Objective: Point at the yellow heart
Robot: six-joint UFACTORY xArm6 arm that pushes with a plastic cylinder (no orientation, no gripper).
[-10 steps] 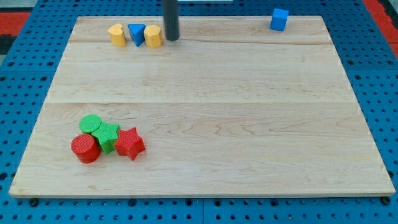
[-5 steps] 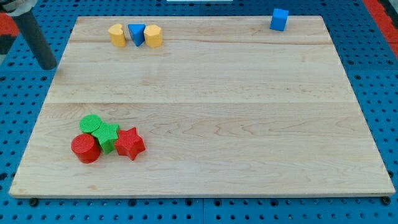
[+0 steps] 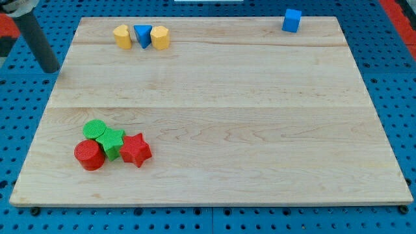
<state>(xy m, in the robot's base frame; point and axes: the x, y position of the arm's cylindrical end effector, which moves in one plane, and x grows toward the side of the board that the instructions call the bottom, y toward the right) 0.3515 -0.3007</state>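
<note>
Board (image 3: 214, 110) on blue pegboard (image 3: 396, 97). My tip (image 3: 51, 69): bare rod, no gripper to open or close; off the board's left edge, well apart from the blocks. Yellow heart (image 3: 121, 36) at the view's top left, just beside blue triangle (image 3: 142, 35); another yellow block (image 3: 160, 38) follows.

Worktop (image 3: 227, 117): pale wood grain, on blue pegboard (image 3: 396, 78). Yellow heart (image 3: 121, 36), blue triangle (image 3: 142, 34), yellow hexagon (image 3: 160, 38), blue cube (image 3: 292, 20). Green cylinder (image 3: 95, 129), green star (image 3: 113, 142), red cylinder (image 3: 89, 155), red star (image 3: 135, 149). Dark rod (image 3: 39, 42).
</note>
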